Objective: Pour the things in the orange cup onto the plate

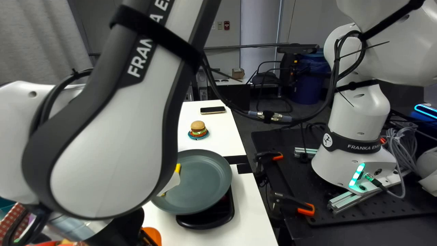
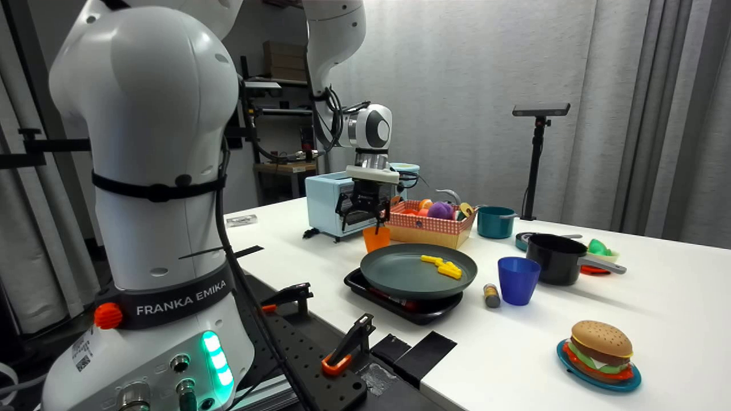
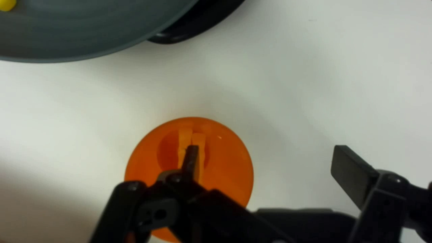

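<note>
The orange cup [image 2: 376, 241] stands upright on the white table behind the plate; its top shows in the wrist view [image 3: 229, 152]. Several yellowish strips [image 3: 185, 136] lie inside it. In an exterior view the cup [image 1: 152, 235] is mostly hidden by the arm. The dark grey-green plate [image 2: 394, 277] holds yellow pieces [image 2: 448, 268]; the plate also shows in the wrist view [image 3: 84, 33]. My gripper [image 3: 268, 160] is wide open with nothing between its fingers. One finger overlaps the cup's mouth, the other is outside; I cannot tell whether the first is inside.
The plate rests on a black tray [image 2: 420, 311]. A checkered basket [image 2: 422, 228] and a light-blue toaster oven [image 2: 326, 205] stand behind the cup. A blue cup [image 2: 518, 281], a small bottle [image 2: 491, 295], a black pot [image 2: 551, 260] and a toy burger [image 2: 601, 348] stand farther along the table.
</note>
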